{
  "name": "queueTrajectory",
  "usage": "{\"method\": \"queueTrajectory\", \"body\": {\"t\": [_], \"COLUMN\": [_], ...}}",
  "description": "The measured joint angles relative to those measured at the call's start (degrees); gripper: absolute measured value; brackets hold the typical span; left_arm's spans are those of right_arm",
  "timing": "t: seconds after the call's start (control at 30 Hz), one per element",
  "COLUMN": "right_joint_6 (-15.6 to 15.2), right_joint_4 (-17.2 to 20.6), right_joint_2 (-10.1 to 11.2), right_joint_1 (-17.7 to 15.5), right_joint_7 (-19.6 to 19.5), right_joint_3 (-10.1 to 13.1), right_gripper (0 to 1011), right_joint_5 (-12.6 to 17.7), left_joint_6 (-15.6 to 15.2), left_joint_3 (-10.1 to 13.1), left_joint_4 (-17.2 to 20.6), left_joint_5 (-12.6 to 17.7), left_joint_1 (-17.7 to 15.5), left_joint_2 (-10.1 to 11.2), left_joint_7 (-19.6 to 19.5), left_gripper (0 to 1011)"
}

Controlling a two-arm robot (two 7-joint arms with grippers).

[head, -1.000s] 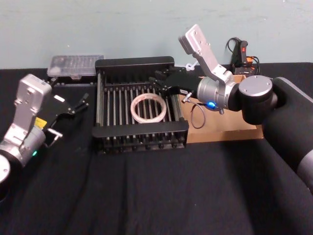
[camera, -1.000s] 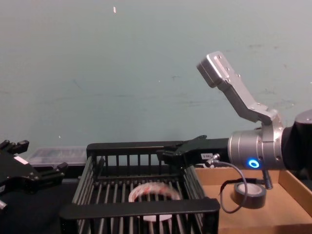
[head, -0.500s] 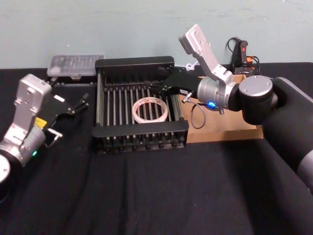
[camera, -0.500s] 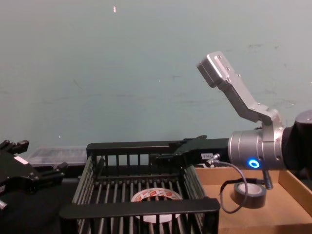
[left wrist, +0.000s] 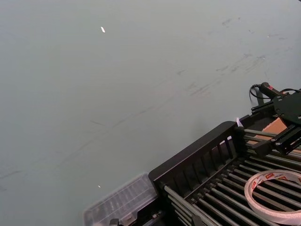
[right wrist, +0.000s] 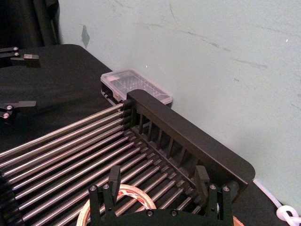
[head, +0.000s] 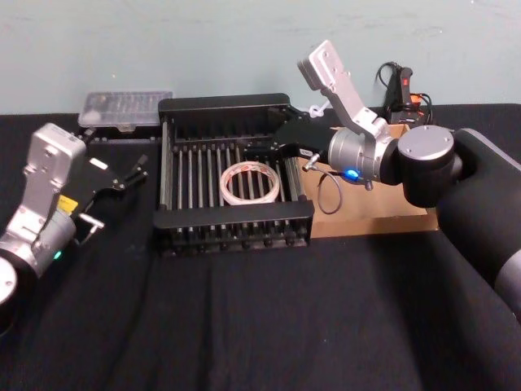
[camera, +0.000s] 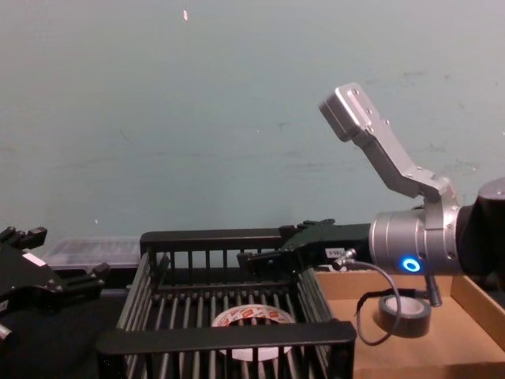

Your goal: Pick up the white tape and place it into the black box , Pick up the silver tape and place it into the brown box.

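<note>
A black cloth covers the tabletop (head: 269, 318) from its near edge to the far one, and a plain pale green wall (camera: 197, 103) closes the room behind it.

My left end effector (head: 134, 173) is parked on my left, low over the cloth and well apart from the crate, its fingers spread and holding nothing. My right end effector (head: 262, 151) reaches over the right rim of the black box (head: 234, 218), its fingers parted and empty. The white tape (head: 251, 181) lies flat on the crate's barred bottom, just below and in front of those fingers, apart from them; its red-printed core shows from the chest view (camera: 252, 318). Behind my right wrist, the brown box (camera: 398, 347) stands beside the crate with their walls touching, and the silver tape (camera: 405, 314) rests inside it. A thin cable (head: 326, 194) loops off my right wrist over the cardboard.

Past the crate's far left corner, a clear lidded plastic case (head: 125, 107) lies against the wall. A black device with a red button (head: 403, 88) stands at the wall beyond the brown box.

A second ago the white tape was blurred under my right fingers; now it lies settled on the bars, and my right end effector has opened its fingers wide.
</note>
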State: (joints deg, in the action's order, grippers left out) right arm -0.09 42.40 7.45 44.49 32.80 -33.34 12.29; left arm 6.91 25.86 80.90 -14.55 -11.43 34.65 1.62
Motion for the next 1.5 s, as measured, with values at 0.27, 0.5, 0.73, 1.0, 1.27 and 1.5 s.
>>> {"method": "queueTrajectory", "body": {"t": [0.27, 0.5, 0.73, 1.0, 1.27, 1.5], "right_joint_6": [0.0, -1.2, -3.4, -4.8, -4.9, -3.9], "right_joint_4": [0.2, 5.9, 15.0, 25.8, 36.3, 40.9], "right_joint_2": [0.0, 2.1, 5.8, 10.6, 15.3, 17.4], "right_joint_1": [-0.1, -2.7, -7.3, -13.8, -21.8, -27.1], "right_joint_7": [0.1, 0.4, -1.0, -3.2, -5.7, -8.4], "right_joint_3": [0.1, 1.6, 3.6, 6.8, 10.1, 12.4], "right_gripper": [1002, 1002, 1002, 1002, 1002, 1002], "right_joint_5": [0.0, 0.4, 1.4, 3.5, 5.7, 6.2], "left_joint_6": [0.0, 0.0, 0.0, 0.0, 0.0, 0.0], "left_joint_3": [0.0, 0.0, 0.0, 0.0, 0.0, 0.0], "left_joint_4": [0.0, 0.0, 0.0, 0.0, 0.0, 0.0], "left_joint_5": [0.0, 0.0, 0.0, 0.0, 0.0, 0.0], "left_joint_1": [0.0, 0.0, 0.0, 0.0, 0.0, 0.0], "left_joint_2": [0.0, 0.0, 0.0, 0.0, 0.0, 0.0], "left_joint_7": [0.0, 0.0, 0.0, 0.0, 0.0, 0.0], "left_gripper": [1002, 1001, 1001, 1001, 1001, 1001]}}
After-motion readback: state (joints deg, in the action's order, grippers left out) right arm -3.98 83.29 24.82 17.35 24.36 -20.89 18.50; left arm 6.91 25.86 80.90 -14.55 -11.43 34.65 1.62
